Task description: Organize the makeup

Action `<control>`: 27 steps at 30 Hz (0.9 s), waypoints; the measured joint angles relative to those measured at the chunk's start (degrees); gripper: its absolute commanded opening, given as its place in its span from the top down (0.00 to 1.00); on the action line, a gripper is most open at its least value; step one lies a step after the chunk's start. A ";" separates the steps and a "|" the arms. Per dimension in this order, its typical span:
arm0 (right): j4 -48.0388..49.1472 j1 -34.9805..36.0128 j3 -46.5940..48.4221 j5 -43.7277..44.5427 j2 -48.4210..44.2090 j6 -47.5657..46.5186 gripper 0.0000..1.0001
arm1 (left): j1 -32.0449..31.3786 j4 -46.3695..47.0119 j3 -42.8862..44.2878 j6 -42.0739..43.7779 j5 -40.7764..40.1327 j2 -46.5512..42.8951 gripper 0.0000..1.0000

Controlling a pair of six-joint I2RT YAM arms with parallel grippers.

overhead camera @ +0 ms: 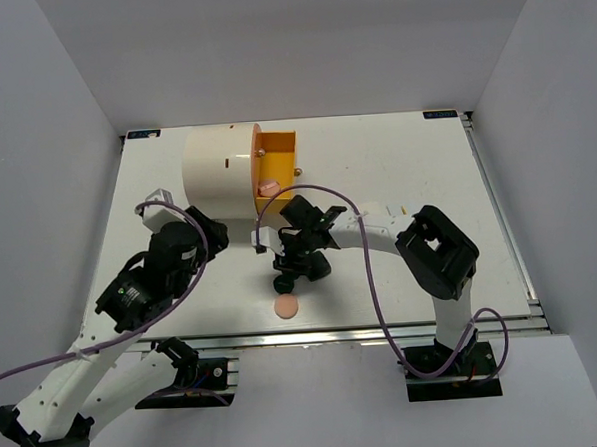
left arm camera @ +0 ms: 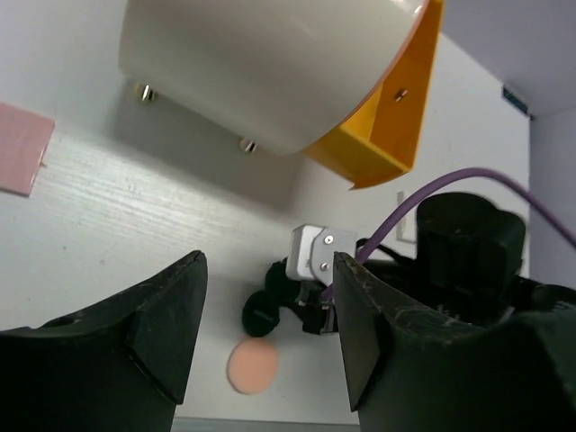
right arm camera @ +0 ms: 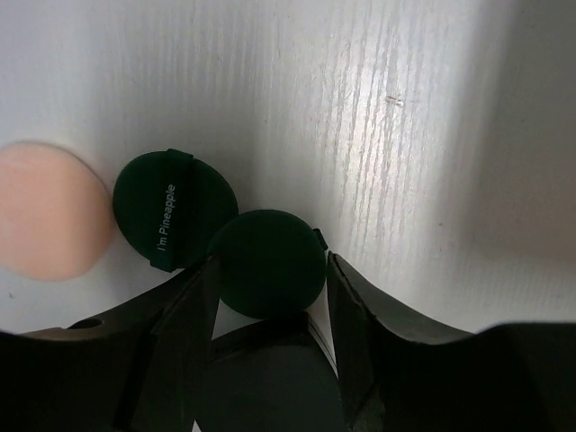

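Two dark green discs lie side by side on the white table. One, printed "I'm Pineapple" [right arm camera: 175, 209], lies free next to a peach disc [right arm camera: 40, 211]. The plain dark green disc [right arm camera: 265, 256] sits between the fingers of my right gripper [right arm camera: 268, 265], which is closing on it low over the table [overhead camera: 299, 264]. From above, the peach disc [overhead camera: 286, 307] lies just in front of them. My left gripper [left arm camera: 270, 270] hangs open and empty in front of the cylinder [overhead camera: 211, 231]. A pink pad [left arm camera: 22, 148] lies on the table at the far left of the left wrist view.
A big cream cylinder [overhead camera: 216, 173] lies at the back left with its orange drawer [overhead camera: 278, 154] pulled open; a pink piece [overhead camera: 269, 188] rests at the drawer's front. The right arm's purple cable [overhead camera: 372, 280] loops over the table.
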 measured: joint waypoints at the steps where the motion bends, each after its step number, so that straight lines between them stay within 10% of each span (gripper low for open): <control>1: -0.26 0.00 0.00 0.37 0.22 -0.33 0.46 | 0.00 -0.26 -1.20 -0.57 0.57 0.00 0.31; 13: -0.52 0.07 -0.52 1.11 0.52 -3.39 0.98 | 0.00 4.55 -16.48 -8.48 11.26 1.86 0.26; 27: 1.79 -3.17 -2.25 -6.19 -10.86 -1.22 1.00 | 0.00 15.21 -22.40 -11.74 20.68 12.39 0.25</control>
